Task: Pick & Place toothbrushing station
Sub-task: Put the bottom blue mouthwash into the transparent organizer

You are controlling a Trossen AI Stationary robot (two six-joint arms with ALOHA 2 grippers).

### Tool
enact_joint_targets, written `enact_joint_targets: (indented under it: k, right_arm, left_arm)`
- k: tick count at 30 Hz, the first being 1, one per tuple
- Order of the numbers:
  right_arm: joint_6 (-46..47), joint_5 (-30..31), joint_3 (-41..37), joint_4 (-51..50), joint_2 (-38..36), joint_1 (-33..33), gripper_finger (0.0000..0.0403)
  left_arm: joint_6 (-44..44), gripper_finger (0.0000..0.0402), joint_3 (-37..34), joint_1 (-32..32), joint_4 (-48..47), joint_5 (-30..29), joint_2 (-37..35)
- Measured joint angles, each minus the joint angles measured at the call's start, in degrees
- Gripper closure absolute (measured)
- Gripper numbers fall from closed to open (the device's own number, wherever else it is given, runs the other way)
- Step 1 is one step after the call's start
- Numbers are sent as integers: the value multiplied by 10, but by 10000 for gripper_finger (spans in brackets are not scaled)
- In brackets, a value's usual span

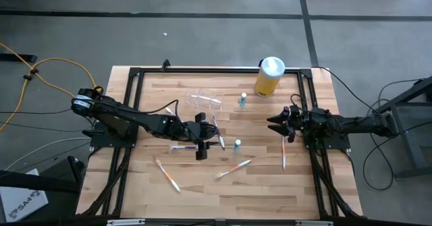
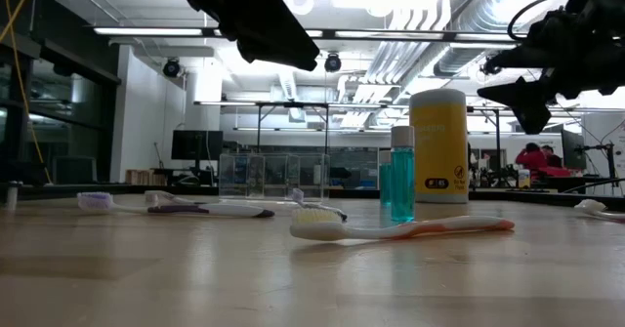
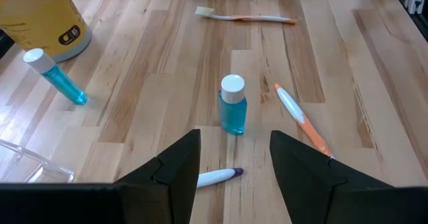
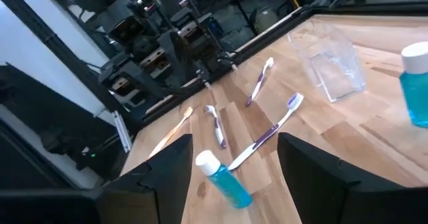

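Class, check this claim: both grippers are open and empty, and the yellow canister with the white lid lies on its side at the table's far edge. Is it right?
Not quite. The yellow canister stands upright, as the low view shows. The rest holds: left gripper and right gripper are open and empty.

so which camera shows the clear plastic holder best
The right wrist view: the clear holder shows whole and close, lying on the wood. The low view shows it upright-looking but behind toothbrushes, the high view only a faint outline, and the left wrist view just a corner.
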Motion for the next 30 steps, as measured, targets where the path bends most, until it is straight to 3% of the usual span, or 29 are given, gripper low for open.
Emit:
enact_joint_targets:
  k: [5, 10, 15, 25, 30]
  right_arm:
    - [-28, -41, 0, 23, 6, 0, 192]
    - [-61, -51, 0, 51, 66, 0, 192]
    - [-104, -57, 2, 121, 147, 0, 192]
    - [-232, -87, 104, 98, 315, 2, 192]
    - [-263, -83, 119, 88, 395, 16, 192]
  left_arm:
    - [-26, 227, 0, 0, 0, 0, 0]
    - [-51, 227, 0, 0, 0, -1, 0]
    - [-65, 227, 0, 0, 0, -1, 0]
    - [-102, 227, -1, -1, 9, -2, 4]
    - [-102, 227, -1, -5, 34, -3, 14]
